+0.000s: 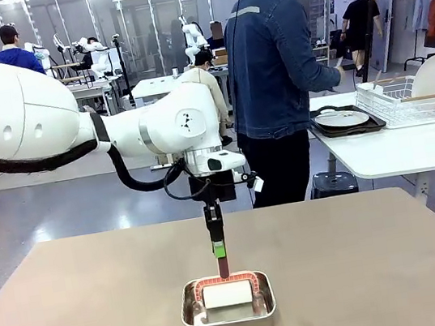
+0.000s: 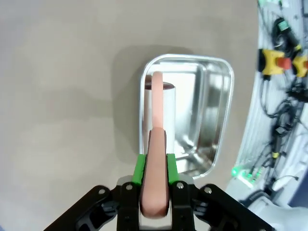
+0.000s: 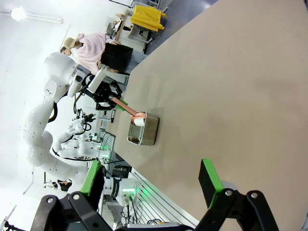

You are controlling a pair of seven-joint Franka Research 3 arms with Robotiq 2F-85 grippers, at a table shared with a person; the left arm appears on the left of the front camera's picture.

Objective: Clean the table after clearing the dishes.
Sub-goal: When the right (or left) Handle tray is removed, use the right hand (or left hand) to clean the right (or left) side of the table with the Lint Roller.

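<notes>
My left gripper (image 1: 220,251) hangs over the middle of the brown table (image 1: 378,254), shut on the pink handle (image 2: 155,183) of a white cleaning roller (image 1: 226,294). The roller lies in a small steel pan (image 1: 191,324). The left wrist view looks down the handle to the roller (image 2: 166,115) inside the pan (image 2: 226,96). In the right wrist view my right gripper (image 3: 151,179) stands open above the table (image 3: 240,86), well away from the pan (image 3: 144,134). A white plate on a dark tray (image 1: 342,120), one of the dishes, sits on the white side table.
A person in a denim jacket (image 1: 272,64) stands beyond the far edge, turned toward the white side table (image 1: 396,149). A white dish rack (image 1: 408,97) holding a plate stands there beside the tray. Bare brown tabletop surrounds the pan.
</notes>
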